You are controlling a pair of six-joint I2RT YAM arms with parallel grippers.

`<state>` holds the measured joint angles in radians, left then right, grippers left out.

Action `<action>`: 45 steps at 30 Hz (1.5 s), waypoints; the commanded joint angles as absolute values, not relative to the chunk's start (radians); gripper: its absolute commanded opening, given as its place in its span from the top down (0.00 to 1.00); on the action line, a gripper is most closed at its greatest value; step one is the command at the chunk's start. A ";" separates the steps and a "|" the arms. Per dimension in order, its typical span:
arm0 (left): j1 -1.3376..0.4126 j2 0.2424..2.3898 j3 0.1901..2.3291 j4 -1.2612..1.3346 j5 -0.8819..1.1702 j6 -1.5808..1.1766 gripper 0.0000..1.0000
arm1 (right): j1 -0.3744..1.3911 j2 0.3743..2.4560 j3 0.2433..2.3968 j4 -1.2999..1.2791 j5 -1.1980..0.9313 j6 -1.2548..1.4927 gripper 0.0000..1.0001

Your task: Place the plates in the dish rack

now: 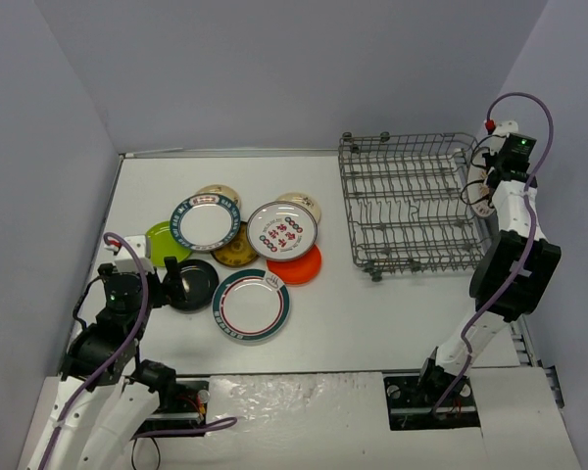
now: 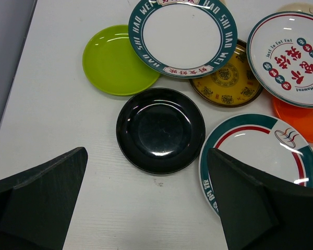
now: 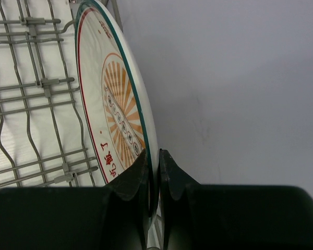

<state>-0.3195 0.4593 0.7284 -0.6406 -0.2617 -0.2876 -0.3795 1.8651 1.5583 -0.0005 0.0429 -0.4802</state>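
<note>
My right gripper (image 3: pixel 152 172) is shut on the rim of a white plate with an orange sunburst and a green edge (image 3: pixel 120 99), held on edge over the right side of the grey wire dish rack (image 1: pixel 407 201); the rack also shows in the right wrist view (image 3: pixel 36 88). My left gripper (image 2: pixel 146 208) is open and empty, just short of a black plate (image 2: pixel 160 130) on the table. Beside it lie a lime-green plate (image 2: pixel 115 60), a green-rimmed white plate (image 2: pixel 182 34), a brown plate (image 2: pixel 227 83), a red-patterned plate (image 2: pixel 292 57), an orange plate (image 2: pixel 302 122) and a green-and-red-rimmed plate (image 2: pixel 250 151).
Two cream plates (image 1: pixel 219 194) (image 1: pixel 304 203) lie at the back of the cluster. Grey walls close in on the left, back and right. The right arm (image 1: pixel 510 264) stands next to the rack's right side.
</note>
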 commanded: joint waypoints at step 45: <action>-0.321 0.471 0.759 -0.571 -0.252 -0.275 0.03 | -0.245 1.507 1.506 0.091 -0.118 -0.094 0.14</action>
<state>-0.3195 0.4698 0.7284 -0.6296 -0.2512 -0.2771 -0.3374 1.6668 1.4956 0.0391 -0.0551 -0.1859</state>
